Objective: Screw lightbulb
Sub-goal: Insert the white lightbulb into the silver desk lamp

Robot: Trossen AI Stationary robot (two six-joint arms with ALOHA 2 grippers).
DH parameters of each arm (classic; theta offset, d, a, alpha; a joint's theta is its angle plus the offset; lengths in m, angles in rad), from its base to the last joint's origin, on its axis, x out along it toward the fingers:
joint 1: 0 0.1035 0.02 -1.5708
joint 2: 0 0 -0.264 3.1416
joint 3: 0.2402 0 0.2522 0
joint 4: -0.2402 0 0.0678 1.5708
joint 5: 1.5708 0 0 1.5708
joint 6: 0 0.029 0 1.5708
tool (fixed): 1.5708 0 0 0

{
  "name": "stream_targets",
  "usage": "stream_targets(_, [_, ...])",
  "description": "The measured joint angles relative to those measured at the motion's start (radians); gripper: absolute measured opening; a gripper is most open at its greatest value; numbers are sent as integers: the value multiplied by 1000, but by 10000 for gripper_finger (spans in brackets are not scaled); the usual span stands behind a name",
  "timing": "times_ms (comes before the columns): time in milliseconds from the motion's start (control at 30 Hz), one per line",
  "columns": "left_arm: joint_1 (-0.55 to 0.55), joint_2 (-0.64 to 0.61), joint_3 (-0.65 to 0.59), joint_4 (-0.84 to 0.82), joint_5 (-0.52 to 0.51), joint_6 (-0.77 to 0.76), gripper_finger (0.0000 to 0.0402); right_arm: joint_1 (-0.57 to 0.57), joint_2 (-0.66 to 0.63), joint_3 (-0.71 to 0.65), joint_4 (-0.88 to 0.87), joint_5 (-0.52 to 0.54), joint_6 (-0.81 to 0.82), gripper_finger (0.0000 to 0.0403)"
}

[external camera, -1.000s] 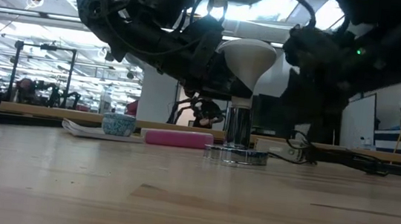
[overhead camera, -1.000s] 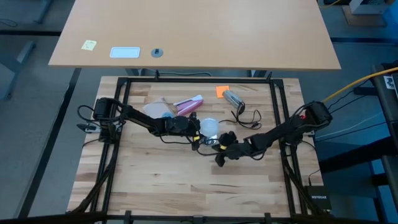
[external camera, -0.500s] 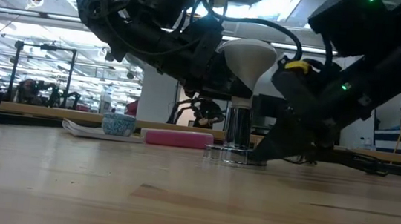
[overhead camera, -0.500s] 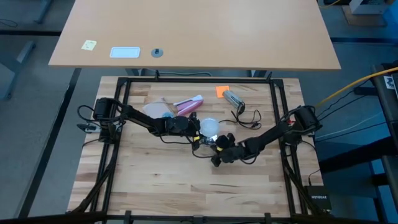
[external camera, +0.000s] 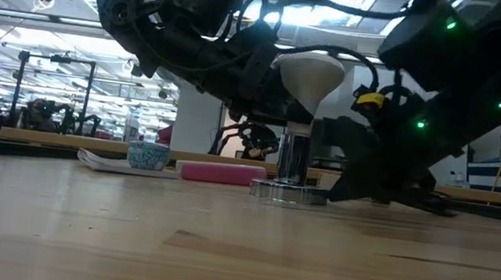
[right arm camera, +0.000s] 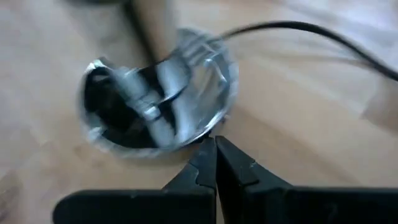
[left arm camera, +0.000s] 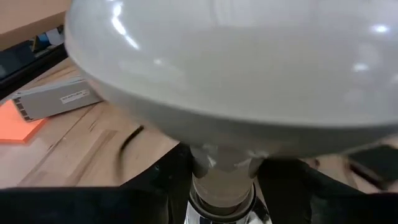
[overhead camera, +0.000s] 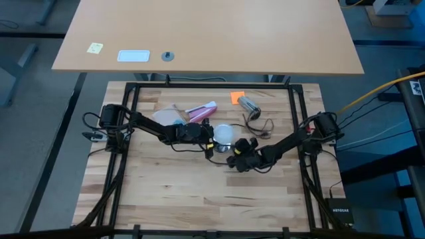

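At table centre, the lightbulb (external camera: 308, 76) stands upright in the silvery socket (external camera: 291, 174), base down. Left gripper (overhead camera: 207, 135) grips the lightbulb's neck; right gripper (right arm camera: 214, 152), fingers pressed together, touches the socket's flange.

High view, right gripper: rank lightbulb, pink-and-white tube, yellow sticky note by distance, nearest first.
From the right gripper, low on the table by the socket base:
1. lightbulb, right beside it, toward the far edge, at the left gripper.
2. pink-and-white tube, farther back and to the left.
3. yellow sticky note, far off on the other table, upper left.
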Motion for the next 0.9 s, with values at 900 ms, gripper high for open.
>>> stream_targets(900, [-3, 1, 1, 1, 15, -6, 150, 89, -134, 2, 72, -149, -165, 1])
